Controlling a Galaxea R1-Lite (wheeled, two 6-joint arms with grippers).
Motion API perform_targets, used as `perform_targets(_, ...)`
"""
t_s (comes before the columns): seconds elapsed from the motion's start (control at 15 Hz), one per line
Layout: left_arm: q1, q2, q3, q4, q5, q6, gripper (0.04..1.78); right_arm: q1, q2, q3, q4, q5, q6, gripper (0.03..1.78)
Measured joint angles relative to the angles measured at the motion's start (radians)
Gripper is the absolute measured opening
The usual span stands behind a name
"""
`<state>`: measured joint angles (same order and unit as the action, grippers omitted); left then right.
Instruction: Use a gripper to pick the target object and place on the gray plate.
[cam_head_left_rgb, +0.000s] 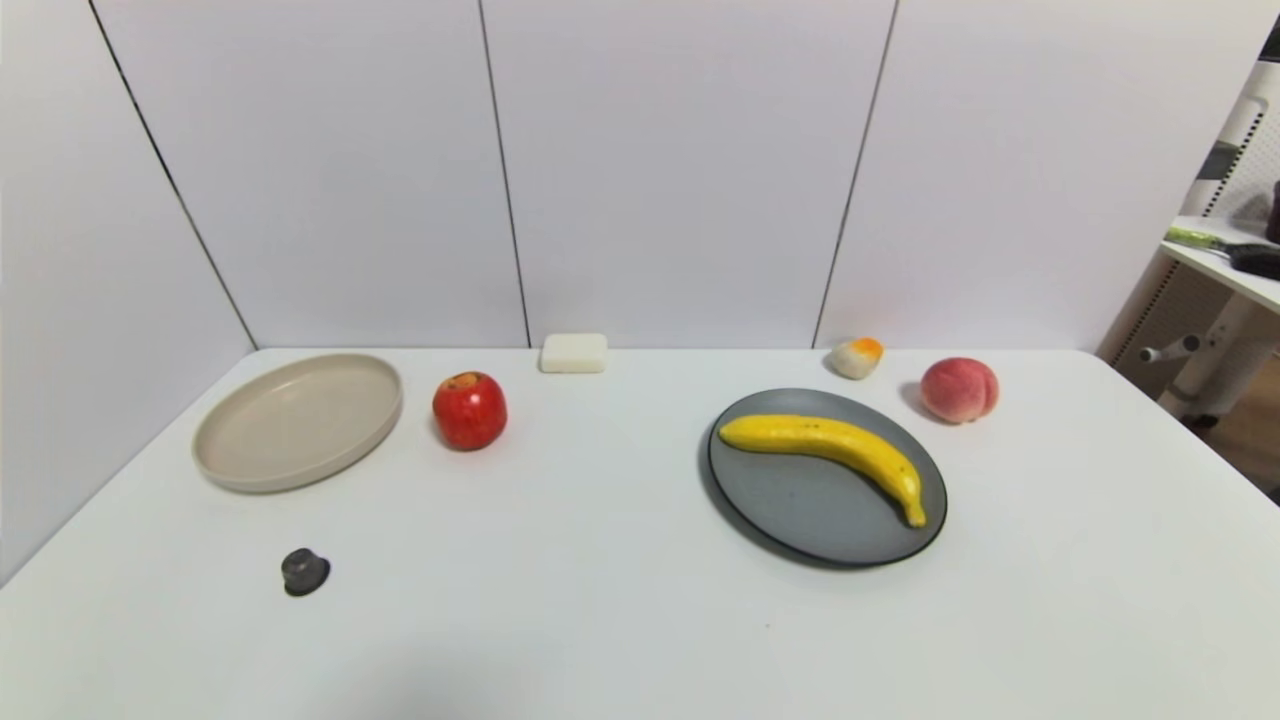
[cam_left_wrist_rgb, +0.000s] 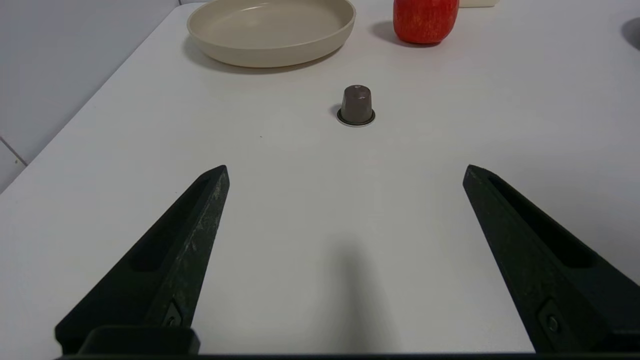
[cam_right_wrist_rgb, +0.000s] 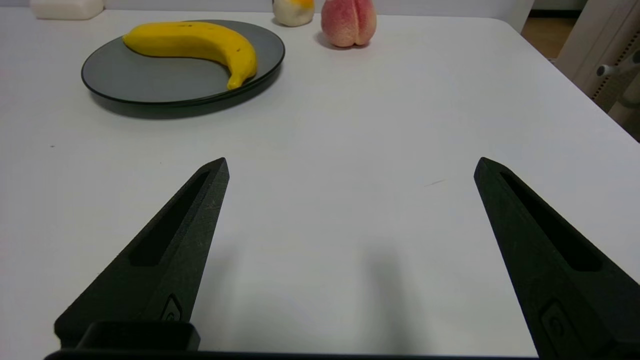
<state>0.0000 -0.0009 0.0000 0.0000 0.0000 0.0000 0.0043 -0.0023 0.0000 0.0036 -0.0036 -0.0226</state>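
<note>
Banana (cam_head_left_rgb: 830, 450) lies on gray plate (cam_head_left_rgb: 800, 510), both claws released and off it.

Long axis runs across the plate, blunt end toward robot's left, curving to the stem tip at the near right rim. Head view shows no arms; wrist views show left claw (cam_left_wrist_rgb: 346, 172) near a brown capsule (cam_left_wrist_rgb: 356, 105), right claw (cam_right_wrist_rgb: 351, 166) over bare surface (cam_right_wrist_rgb: 350, 125).

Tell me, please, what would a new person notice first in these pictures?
The long curved yellow banana lying on the round dark gray plate, right of centre. Next, the shiny red apple beside the empty beige raised-rim plate on the left.
</note>
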Motion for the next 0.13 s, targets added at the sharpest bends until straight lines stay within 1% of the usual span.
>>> perform_targets(0.13, 0.000, 0.000, 0.000, 0.000, 0.000, 0.000, 1.69, 0.000, 0.000, 0.000, 0.000, -0.007, 0.028, 1.69)
